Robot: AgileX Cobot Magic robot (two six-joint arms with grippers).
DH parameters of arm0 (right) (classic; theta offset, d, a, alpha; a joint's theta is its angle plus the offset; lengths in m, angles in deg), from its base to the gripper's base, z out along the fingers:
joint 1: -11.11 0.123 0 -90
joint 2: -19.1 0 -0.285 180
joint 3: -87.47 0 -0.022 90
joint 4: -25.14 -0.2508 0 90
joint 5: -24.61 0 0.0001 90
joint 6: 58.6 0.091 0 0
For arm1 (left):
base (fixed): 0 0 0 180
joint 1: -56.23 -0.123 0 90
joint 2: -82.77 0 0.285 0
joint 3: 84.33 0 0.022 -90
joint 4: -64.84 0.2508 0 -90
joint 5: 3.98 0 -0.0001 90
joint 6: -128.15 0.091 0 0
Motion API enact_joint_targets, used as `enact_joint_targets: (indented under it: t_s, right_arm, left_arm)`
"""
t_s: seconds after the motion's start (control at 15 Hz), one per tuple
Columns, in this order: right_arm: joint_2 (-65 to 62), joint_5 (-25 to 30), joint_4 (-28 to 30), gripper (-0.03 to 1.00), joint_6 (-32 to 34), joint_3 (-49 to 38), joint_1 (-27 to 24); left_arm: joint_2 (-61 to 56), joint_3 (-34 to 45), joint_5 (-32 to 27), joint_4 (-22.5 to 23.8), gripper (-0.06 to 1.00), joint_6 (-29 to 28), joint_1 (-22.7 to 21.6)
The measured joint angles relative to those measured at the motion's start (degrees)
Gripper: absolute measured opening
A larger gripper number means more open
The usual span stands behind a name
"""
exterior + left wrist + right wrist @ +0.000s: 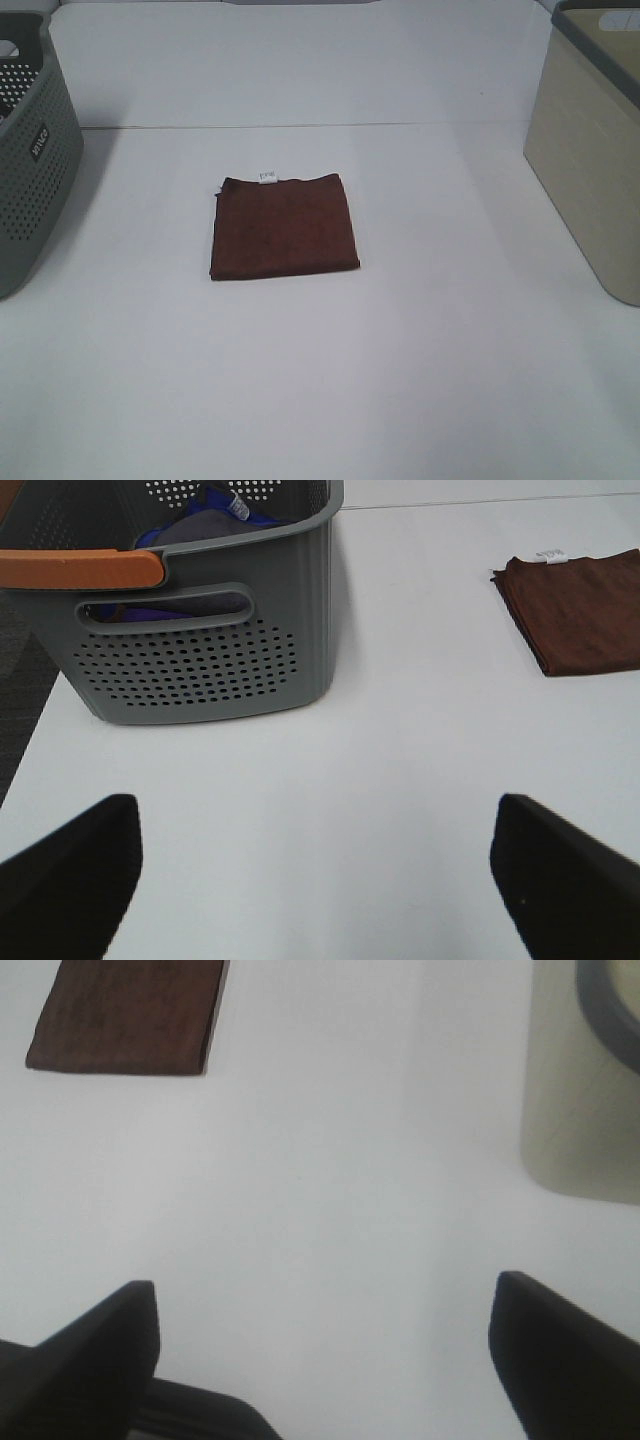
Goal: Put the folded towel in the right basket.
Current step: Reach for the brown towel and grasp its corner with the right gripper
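Note:
The folded dark brown towel (284, 227) lies flat in the middle of the white table, with a small white label at its far edge. It also shows in the left wrist view (580, 610) and the right wrist view (125, 1012). The right basket (595, 150) is beige with a grey rim, at the table's right side; its corner shows in the right wrist view (585, 1080). My left gripper (315, 880) is open and empty over bare table near the grey basket. My right gripper (320, 1360) is open and empty between towel and beige basket. Neither arm shows in the exterior high view.
A grey perforated basket (30, 150) stands at the table's left side; in the left wrist view (200, 610) it holds blue and grey cloth and has an orange handle (80, 568). The white table (320, 380) reaches to the back wall.

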Motion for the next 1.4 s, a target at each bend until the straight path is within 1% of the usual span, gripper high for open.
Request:
enact_joint_targets:
  t_s: [0.07,0.2,0.33,0.4,0.6,0.8,0.93,1.0,1.07,1.27,1.33,1.4]
  right_arm:
    - [4.87,0.52,-1.26,0.82,-0.80,1.55,0.00]
    - [10.66,1.09,-3.38,0.79,-2.41,3.09,0.00]
    - [18.16,1.38,-6.47,0.77,-3.38,5.10,0.17]
    - [21.20,1.26,-6.76,0.77,-3.61,6.07,0.92]
    - [31.11,-1.26,-7.05,0.76,-3.61,9.97,6.19]
    - [41.42,-4.24,-9.68,0.76,-3.61,15.76,10.49]
    - [49.45,-4.47,-11.46,0.76,-3.61,22.12,12.20]
    - [53.06,-3.90,-13.29,0.76,-3.61,25.38,12.49]
    - [56.78,-2.69,-14.84,0.76,-3.72,28.93,12.61]
    - [67.55,2.35,-16.73,0.76,-4.18,40.22,12.66]
    - [73.22,4.47,-18.62,0.76,-4.18,46.29,12.66]
    - [75.46,4.53,-19.54,0.76,-4.18,48.64,12.66]
  left_arm:
    - [0.00,0.00,0.00,0.00,0.88,0.00,0.00]
    - [0.00,0.00,0.00,0.00,0.88,0.00,0.00]
    - [0.00,0.00,0.00,0.00,0.88,0.00,0.00]
    - [0.00,0.00,0.00,0.00,0.88,0.00,0.00]
    - [0.00,0.00,0.00,0.00,0.88,0.00,0.00]
    - [0.00,0.00,0.00,0.00,0.88,0.00,0.00]
    - [0.00,0.00,0.00,0.00,0.88,0.00,0.00]
    - [0.00,0.00,0.00,0.00,0.88,0.00,0.00]
    - [0.00,0.00,0.00,0.00,0.88,0.00,0.00]
    - [0.00,0.00,0.00,0.00,0.88,0.00,0.00]
    - [0.00,0.00,0.00,0.00,0.88,0.00,0.00]
    - [0.00,0.00,0.00,0.00,0.88,0.00,0.00]
